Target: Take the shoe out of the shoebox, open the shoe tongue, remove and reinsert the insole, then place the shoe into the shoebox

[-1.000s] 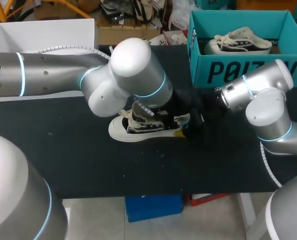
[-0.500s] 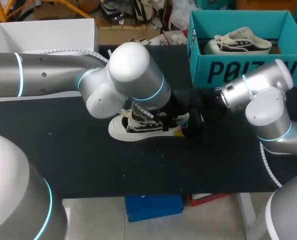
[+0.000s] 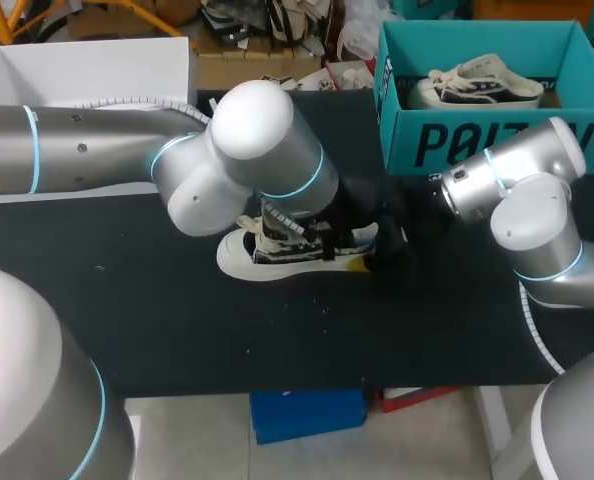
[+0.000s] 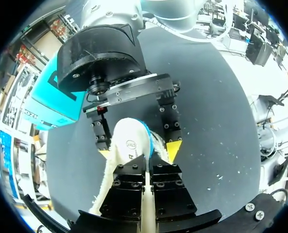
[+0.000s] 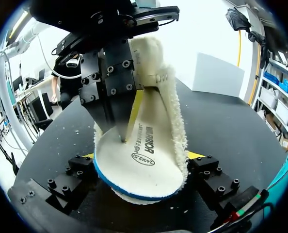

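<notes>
A white and black shoe (image 3: 277, 262) lies on its sole in the middle of the black table (image 3: 157, 320). My left arm comes over it, and my left gripper (image 5: 123, 138) points down into the shoe's mouth, fingers shut, tips resting on the white printed insole (image 5: 149, 170). I cannot see whether the insole is pinched. My right gripper (image 5: 141, 156) straddles the heel (image 4: 129, 141), one yellow tip against each side. The fleece-lined tongue (image 5: 156, 73) stands up behind the left fingers.
A teal shoebox (image 3: 477, 140) stands at the back right with a second shoe (image 3: 482, 82) inside. A white box (image 3: 87, 70) sits at the back left. Bare black table lies in front of the shoe.
My left gripper's fingers have closed together inside the shoe, and the left arm has shifted slightly to the left. The shoe and the right arm have stayed put.
</notes>
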`<action>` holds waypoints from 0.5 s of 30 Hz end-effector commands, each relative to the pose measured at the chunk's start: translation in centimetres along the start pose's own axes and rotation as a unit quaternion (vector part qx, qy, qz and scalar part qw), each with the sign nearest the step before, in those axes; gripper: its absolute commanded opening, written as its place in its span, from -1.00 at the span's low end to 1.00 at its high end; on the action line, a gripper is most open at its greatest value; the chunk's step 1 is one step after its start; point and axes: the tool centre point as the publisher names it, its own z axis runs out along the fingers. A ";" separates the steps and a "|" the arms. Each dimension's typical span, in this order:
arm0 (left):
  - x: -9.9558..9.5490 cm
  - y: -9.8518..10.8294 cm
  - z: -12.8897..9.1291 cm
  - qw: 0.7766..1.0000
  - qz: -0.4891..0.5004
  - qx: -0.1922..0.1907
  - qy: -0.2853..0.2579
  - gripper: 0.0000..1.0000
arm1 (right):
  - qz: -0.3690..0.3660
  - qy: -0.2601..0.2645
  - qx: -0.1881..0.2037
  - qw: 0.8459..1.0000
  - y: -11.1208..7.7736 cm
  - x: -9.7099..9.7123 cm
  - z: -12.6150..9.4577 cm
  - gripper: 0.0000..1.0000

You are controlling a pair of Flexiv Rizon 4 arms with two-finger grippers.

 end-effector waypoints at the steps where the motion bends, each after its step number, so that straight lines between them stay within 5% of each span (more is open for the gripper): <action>1: -0.2 1.0 -0.9 1.000 0.004 0.020 0.012 -1.00 | 0.000 -0.001 0.002 1.000 -0.1 0.2 0.2 -1.00; 15: 2.2 1.0 -4.3 0.994 0.029 0.096 0.047 -1.00 | 0.000 -0.001 0.002 1.000 -0.1 0.2 0.2 -1.00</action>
